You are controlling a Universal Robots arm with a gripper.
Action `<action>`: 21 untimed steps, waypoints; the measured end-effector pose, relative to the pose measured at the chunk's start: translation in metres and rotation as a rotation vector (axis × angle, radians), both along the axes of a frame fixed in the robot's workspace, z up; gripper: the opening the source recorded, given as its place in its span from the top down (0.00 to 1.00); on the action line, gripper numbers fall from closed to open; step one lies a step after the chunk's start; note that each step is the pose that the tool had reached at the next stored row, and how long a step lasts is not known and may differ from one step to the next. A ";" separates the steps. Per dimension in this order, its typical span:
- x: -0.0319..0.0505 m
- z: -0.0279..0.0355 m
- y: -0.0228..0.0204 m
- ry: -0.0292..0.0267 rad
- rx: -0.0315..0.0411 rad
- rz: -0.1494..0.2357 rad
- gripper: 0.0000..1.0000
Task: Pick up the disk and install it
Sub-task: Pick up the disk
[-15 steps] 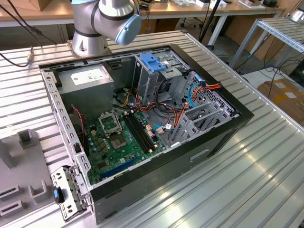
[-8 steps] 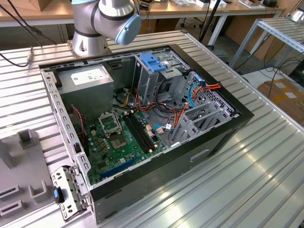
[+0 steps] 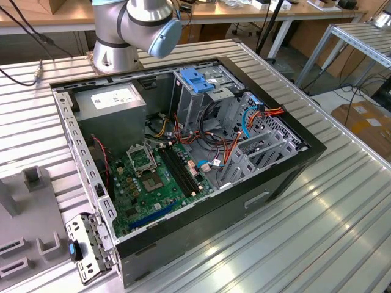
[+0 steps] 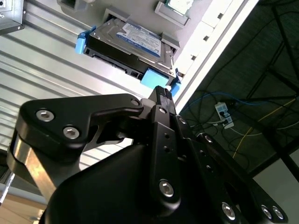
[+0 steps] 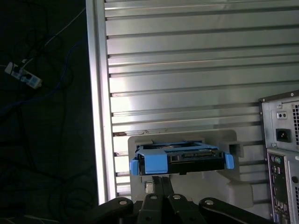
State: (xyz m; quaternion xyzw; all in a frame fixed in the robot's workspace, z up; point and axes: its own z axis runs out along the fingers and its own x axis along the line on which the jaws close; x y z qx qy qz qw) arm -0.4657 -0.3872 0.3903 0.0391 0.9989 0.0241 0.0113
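Note:
The disk [image 4: 135,37] [image 5: 187,156] is a flat grey-metal drive with a white and blue label and blue side rails. It lies in a pale grey holder [image 5: 182,137] on the ribbed metal table, close to the table's edge [image 5: 99,116]. My gripper [image 4: 161,93] [image 5: 159,179] hovers just short of the disk's blue-railed end. Its black fingers are pressed together and shut on nothing. The open computer case [image 3: 183,140] lies on the table in the exterior view, with its metal drive cage [image 3: 195,85] topped in light blue.
A grey power-supply box [image 3: 113,101] sits in the case's back corner, with the motherboard [image 3: 153,177] and loose cables beside it. Grey fixtures [image 3: 30,183] stand at the exterior view's left. The case's rear panel [image 5: 280,140] lies near the holder. Beyond the table edge is dark floor with cables [image 5: 23,77].

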 end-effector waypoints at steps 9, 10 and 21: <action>0.0000 -0.0003 0.0000 -0.0001 0.0000 0.153 0.89; 0.0000 -0.0003 0.0000 0.0000 0.0001 0.172 0.89; 0.0000 -0.0008 0.0000 0.0000 0.0000 0.414 0.89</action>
